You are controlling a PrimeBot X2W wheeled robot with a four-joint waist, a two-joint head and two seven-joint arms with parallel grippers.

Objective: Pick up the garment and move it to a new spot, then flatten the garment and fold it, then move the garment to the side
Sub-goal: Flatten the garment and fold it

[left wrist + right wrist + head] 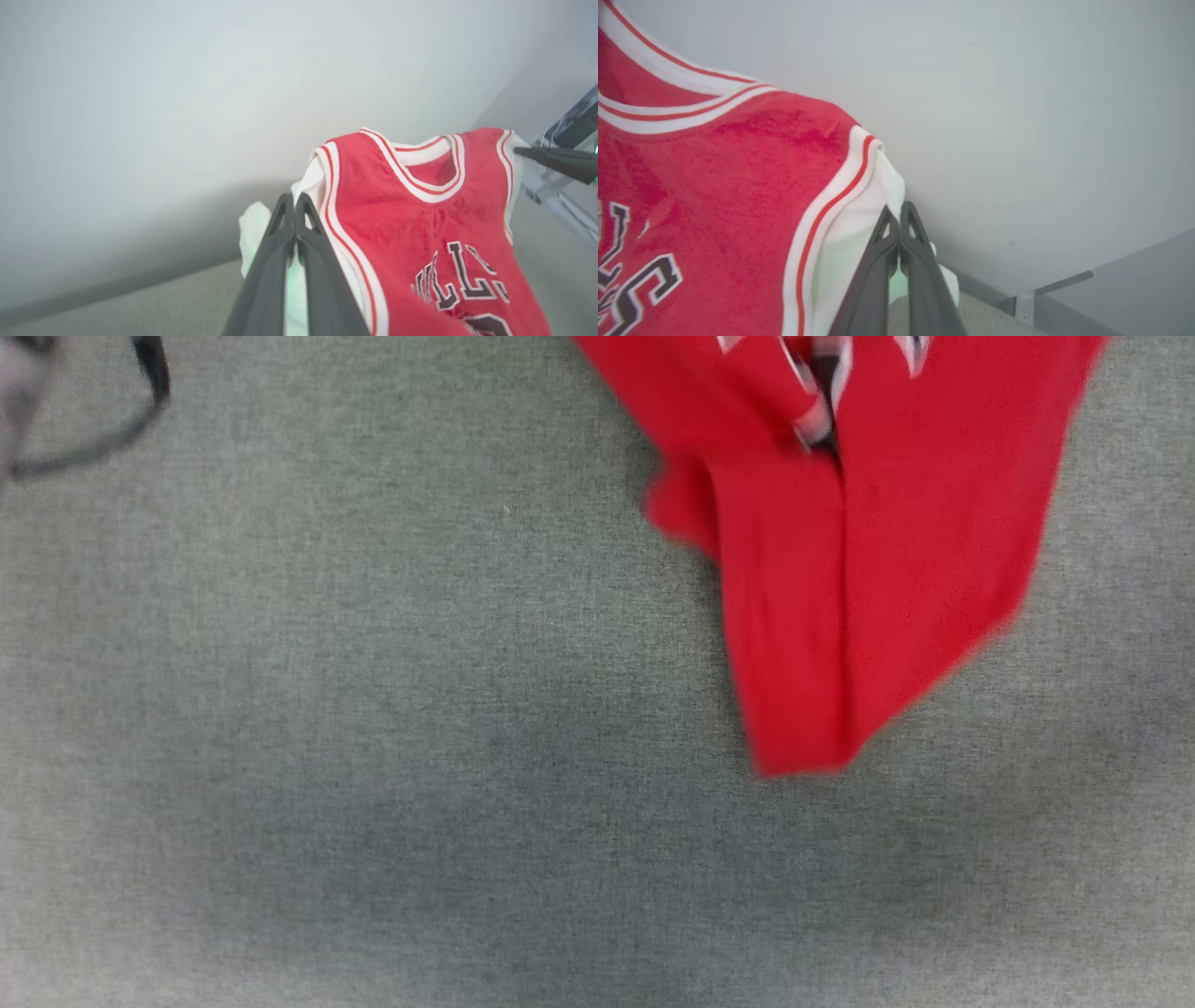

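The garment (840, 569), a red jersey with white sleeves, hangs in the air above the grey surface, its lower hem dangling at the upper right of the head view. In the left wrist view the jersey front (411, 219) faces the camera with black lettering, and my left gripper (295, 200) is shut on one white sleeve (254, 228). My right gripper (896, 212) is shut on the other white sleeve (859, 224), next to the red body (714, 196). The right gripper's dark fingers (556, 161) also show at the far sleeve in the left wrist view.
A grey fabric-covered surface (373, 756) spreads under the hanging jersey. A dark cable loop (140, 411) on my left arm shows at the head view's upper left corner. A pale wall (187, 93) stands behind the jersey, with a metal frame (1027, 303) at the surface's edge.
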